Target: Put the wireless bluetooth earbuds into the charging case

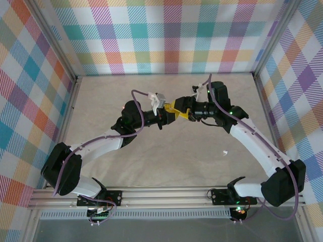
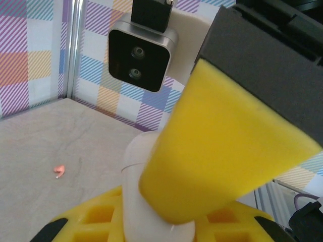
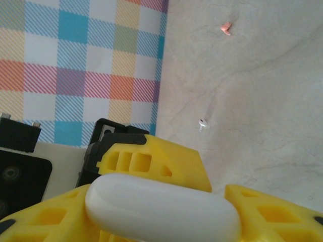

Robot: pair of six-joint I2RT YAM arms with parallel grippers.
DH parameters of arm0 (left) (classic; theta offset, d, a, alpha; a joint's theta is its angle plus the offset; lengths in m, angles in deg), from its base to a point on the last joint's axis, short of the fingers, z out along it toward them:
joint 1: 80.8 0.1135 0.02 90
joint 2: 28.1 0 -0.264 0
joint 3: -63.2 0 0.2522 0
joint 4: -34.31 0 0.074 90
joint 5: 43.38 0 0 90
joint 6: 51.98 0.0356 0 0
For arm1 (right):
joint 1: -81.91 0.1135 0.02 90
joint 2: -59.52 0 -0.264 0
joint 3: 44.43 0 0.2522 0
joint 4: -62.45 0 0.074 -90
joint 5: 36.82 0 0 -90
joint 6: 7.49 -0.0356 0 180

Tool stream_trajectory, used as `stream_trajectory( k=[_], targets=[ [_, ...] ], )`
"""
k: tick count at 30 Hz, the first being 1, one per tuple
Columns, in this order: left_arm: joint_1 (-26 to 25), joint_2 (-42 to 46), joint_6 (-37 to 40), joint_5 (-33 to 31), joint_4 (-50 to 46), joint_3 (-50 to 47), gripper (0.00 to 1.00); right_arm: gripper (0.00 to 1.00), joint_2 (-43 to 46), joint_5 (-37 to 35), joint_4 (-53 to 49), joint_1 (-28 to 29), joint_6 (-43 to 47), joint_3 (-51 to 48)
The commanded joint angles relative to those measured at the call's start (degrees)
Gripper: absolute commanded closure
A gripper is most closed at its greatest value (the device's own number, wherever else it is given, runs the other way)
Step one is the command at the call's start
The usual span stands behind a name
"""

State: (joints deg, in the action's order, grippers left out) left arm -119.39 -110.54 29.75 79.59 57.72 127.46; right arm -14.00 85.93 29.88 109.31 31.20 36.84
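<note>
**Centre blocked, outer bench open**

Left end effector (image 2: 159, 229) and right end effector (image 3: 161, 222) sat nose to nose above mid-bench, with no gap between them to pass through. The white case (image 2: 132, 191), clamped in the left jaws, filled that spot. The right's yellow finger (image 2: 217, 166) sat right against it. The bench (image 1: 106, 93) lay open on either side and toward the back. Small clutter there: one pink earbud (image 2: 59, 171) and one small white bit (image 3: 202, 123), well apart. Three sides were boxed in by plaid walls (image 1: 166, 35).

Plaid walls (image 1: 166, 35) run in pastel orange, teal, purple and yellow. The table (image 1: 171, 151) is beige, faintly marbled. Bright yellow fingers (image 3: 151, 161) frame a glossy white case (image 3: 161, 212). A salmon-pink earbud (image 3: 226, 28) and a white earbud (image 3: 202, 123) lie apart. The arms (image 1: 103, 142) are black and white.
</note>
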Motion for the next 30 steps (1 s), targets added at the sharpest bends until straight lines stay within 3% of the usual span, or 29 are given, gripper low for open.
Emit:
stream_trajectory(
  k=[1, 5, 7, 12, 15, 20, 26, 30],
  targets=[
    [-1.0, 1.5, 1.9, 1.8, 0.0, 1.0, 0.85, 0.53, -0.9, 0.0, 0.7, 0.2, 0.6, 1.4],
    [-1.0, 1.7, 2.5, 2.0, -1.7, 1.3, 0.79, 0.61, -1.2, 0.0, -0.4, 0.3, 2.7, 1.6],
    [-1.0, 1.7, 2.6, 2.3, -2.7, 1.8, 0.71, 0.63, -1.3, -0.5, -2.0, 0.5, 4.7, 2.1],
    [-1.0, 2.2, 3.2, 1.6, -5.6, 2.6, 0.53, 0.65, -1.0, -2.9, -7.1, 0.7, 9.7, 3.8],
    [-0.6, 3.2, 3.7, 1.0, -8.0, 2.5, 0.47, 0.65, -0.4, -5.0, -10.2, 0.8, 13.2, 5.1],
    [0.8, 4.7, 3.4, 2.0, -10.6, 1.2, 0.45, 0.65, 0.7, -8.2, -14.0, 0.7, 19.4, 7.2],
    [1.9, 5.8, 4.7, 3.9, -3.5, -2.9, 0.48, 0.66, -0.2, -8.7, -19.5, 0.8, 27.3, 10.6],
    [1.9, 4.1, 5.9, 5.3, -4.8, -1.3, 0.48, 0.66, -0.3, -8.2, -21.4, 1.1, 29.9, 11.9]
  ],
)
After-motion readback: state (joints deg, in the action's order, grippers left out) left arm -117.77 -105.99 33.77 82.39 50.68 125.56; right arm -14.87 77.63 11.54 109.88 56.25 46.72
